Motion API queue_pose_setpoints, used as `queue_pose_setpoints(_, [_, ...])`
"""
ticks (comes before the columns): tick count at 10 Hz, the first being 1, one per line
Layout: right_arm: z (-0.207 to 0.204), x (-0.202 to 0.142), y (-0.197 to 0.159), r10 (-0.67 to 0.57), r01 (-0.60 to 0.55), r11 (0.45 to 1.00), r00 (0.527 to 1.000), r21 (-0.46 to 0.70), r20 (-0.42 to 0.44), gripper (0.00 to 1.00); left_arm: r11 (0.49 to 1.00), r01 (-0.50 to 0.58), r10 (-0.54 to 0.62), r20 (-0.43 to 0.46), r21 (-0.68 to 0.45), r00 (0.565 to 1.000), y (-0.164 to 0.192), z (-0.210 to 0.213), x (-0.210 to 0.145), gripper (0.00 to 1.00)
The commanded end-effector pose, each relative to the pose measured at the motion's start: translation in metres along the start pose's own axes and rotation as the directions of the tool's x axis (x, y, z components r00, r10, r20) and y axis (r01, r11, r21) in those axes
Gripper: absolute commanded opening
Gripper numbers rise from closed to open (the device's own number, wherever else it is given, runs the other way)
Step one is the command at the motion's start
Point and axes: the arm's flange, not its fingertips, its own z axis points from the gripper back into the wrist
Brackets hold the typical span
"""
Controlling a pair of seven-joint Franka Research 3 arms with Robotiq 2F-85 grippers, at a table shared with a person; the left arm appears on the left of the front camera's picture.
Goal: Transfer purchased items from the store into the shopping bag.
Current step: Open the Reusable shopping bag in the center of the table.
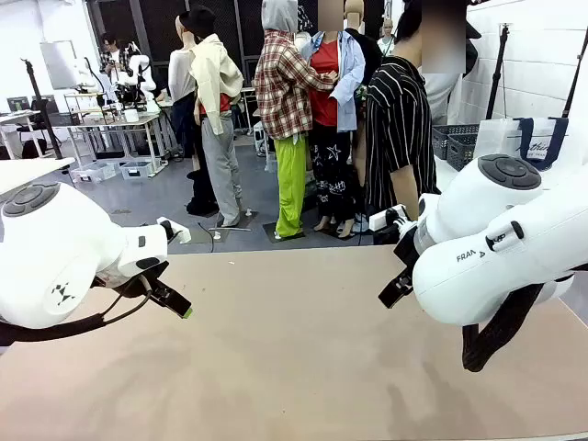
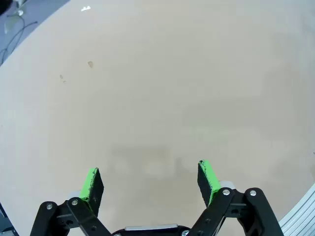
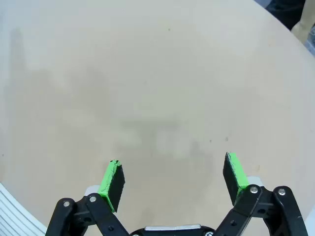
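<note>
Green pads (image 2: 92, 186) apart, left gripper (image 2: 149, 178), right gripper (image 3: 173, 171)

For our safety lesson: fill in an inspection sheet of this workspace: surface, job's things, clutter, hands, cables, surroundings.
Surface: beige table, few faint specks.
Job's things: shopping bag behind the right arm, far right.
Clutter: nothing seen.
Hands: left hand open, right hand open, both over bare table.
Cables: black cable hangs under the right arm.
Surroundings: person in striped shirt at far side; dark baskets beyond.
</note>
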Motion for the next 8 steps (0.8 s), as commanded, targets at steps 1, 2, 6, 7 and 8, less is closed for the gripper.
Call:
queue_pose_setpoints(1, [0.0000,0.0000,0.0000,0.000,0.000,1.000,1.000,0.000,0.000,1.00,1.000,0.000,0.000,0.000,0.000,1.000,0.0000,0.0001,0.0000,1.00])
queue_pose_setpoints(2, [0.0000,0.0000,0.0000,0.000,0.000,1.000,1.000,0.000,0.000,1.00,1.000,0.000,0.000,0.000,0.000,1.000,0.0000,0.0001,0.0000,1.00])
queue_pose_setpoints(6, [0.0000,0.0000,0.0000,0.000,0.000,1.000,1.000,0.000,0.000,1.00,1.000,0.000,0.000,0.000,0.000,1.000,0.0000,0.0001,0.0000,1.00])
queue_pose_setpoints(7, [0.0000,0.0000,0.0000,0.000,0.000,1.000,1.000,0.000,0.000,1.00,1.000,0.000,0.000,0.000,0.000,1.000,0.0000,0.0001,0.0000,1.00])
queue_pose_setpoints(8, [0.0000,0.0000,0.0000,0.000,0.000,1.000,1.000,0.000,0.000,1.00,1.000,0.002,-0.002,0.000,-0.001,1.000,-0.0010,0.0000,0.0003,1.00])
